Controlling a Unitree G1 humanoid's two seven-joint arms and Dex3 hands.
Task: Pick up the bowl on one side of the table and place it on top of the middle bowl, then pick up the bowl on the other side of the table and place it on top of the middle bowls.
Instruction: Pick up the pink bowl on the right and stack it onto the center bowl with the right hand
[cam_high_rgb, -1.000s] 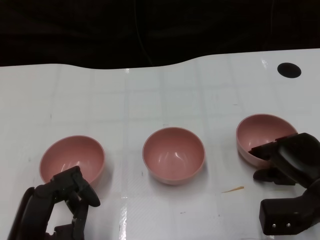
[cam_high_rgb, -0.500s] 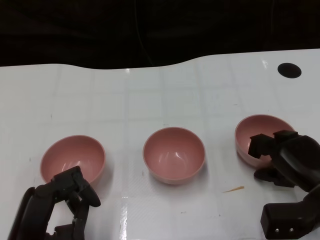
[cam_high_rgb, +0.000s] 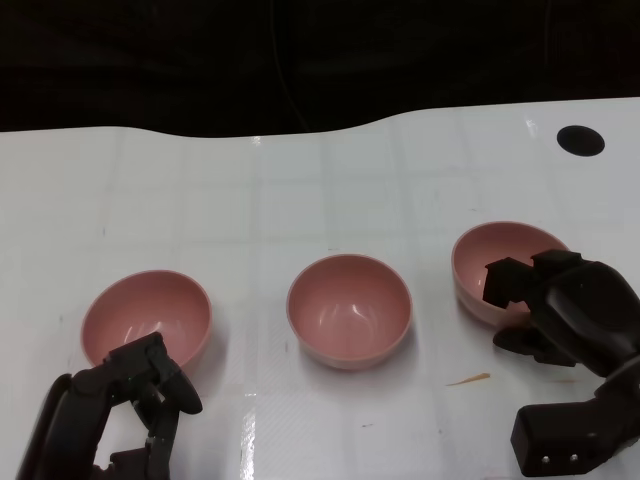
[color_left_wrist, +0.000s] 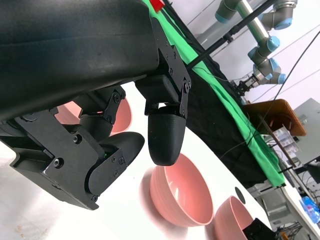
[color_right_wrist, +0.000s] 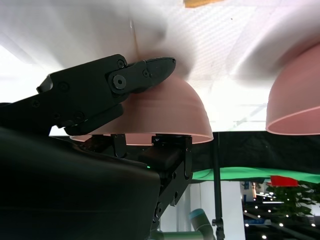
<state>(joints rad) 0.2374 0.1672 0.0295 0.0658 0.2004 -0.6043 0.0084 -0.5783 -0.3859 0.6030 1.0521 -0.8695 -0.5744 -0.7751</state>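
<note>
On the white table (cam_high_rgb: 300, 200), the right wrist view shows the right hand (cam_high_rgb: 560, 305) clamping the right bowl (cam_high_rgb: 490, 262).

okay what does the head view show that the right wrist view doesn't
Only the head view shows the left bowl, the left hand near it holding nothing, a black disc near the table's far right edge, and all three bowls in a row on the white table.

Only the right wrist view shows the grip up close: one finger pressed on the right bowl's outer wall, another part of the hand at its rim.

Both show the right hand on the right bowl, the middle bowl beside it, and an orange sliver on the table.
</note>
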